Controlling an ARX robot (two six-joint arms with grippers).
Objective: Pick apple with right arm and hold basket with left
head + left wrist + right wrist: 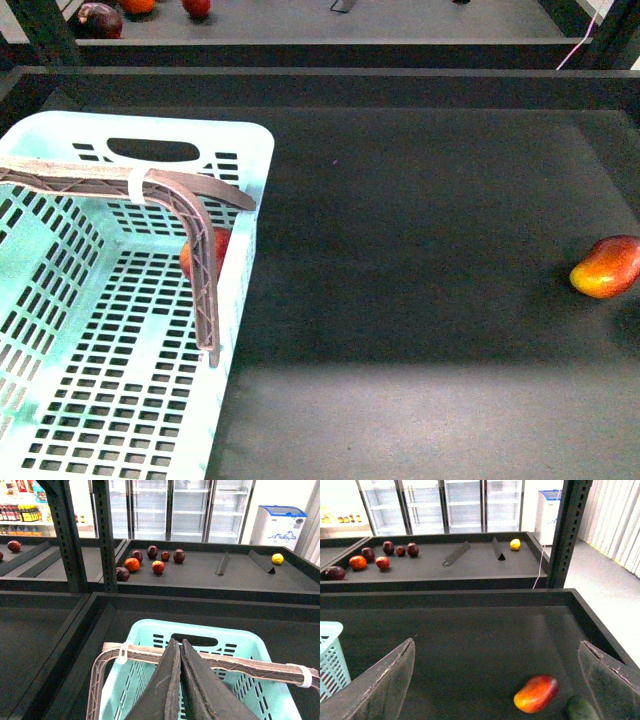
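Observation:
The mint-aqua basket [255, 150] stands at the left of the dark shelf. Its ribbed brown handle [200, 250] with a white band arches over it. The red apple [188, 258] lies inside the basket, mostly hidden behind the handle. In the left wrist view my left gripper [179, 642] is shut on nothing, short of the basket [150, 627]. My right gripper [497, 645] hangs open over the bare shelf with nothing between its fingers. The basket's corner [330, 655] shows off to one side of it. Neither gripper shows in the front view.
A yellow-to-red mango [607, 266] lies at the right edge; it shows in the right wrist view [536, 693] beside a dark green fruit [580, 709]. A raised wall [320, 85] bounds the shelf behind. The far shelf holds several fruits [150, 562] and a lemon [277, 558].

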